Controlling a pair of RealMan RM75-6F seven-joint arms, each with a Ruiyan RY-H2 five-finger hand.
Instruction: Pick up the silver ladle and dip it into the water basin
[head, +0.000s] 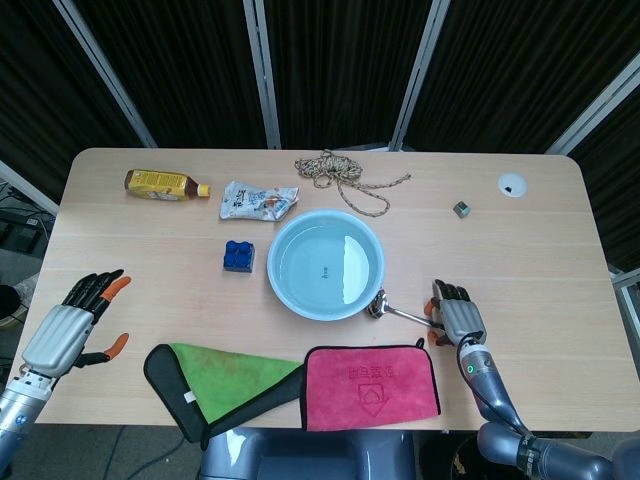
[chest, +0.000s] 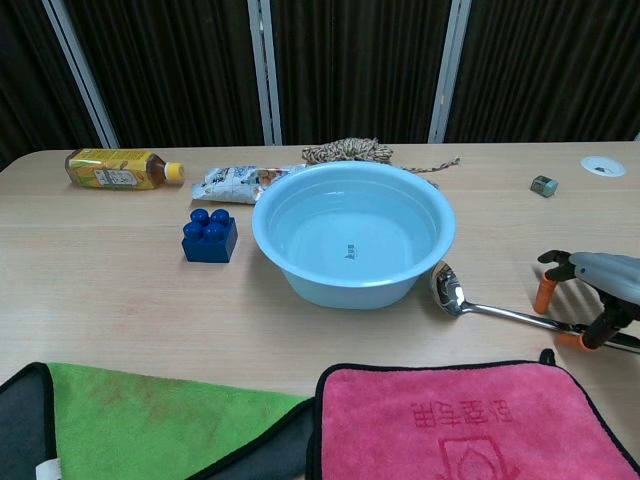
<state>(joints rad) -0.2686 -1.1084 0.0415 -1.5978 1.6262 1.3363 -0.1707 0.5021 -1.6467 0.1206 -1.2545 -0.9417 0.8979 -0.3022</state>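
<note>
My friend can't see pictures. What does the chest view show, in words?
A robot hand reaches over the handle of a silver ladle lying on a wooden table, beside a light blue basin of water. A pink cloth and a green cloth lie in front, a blue block to the left.

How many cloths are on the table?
2. A green cloth lies at the near edge, toward the robot's left, and a pink cloth lies beside it, just in front of the blue basin. Their near ends run out of the chest view.
</note>
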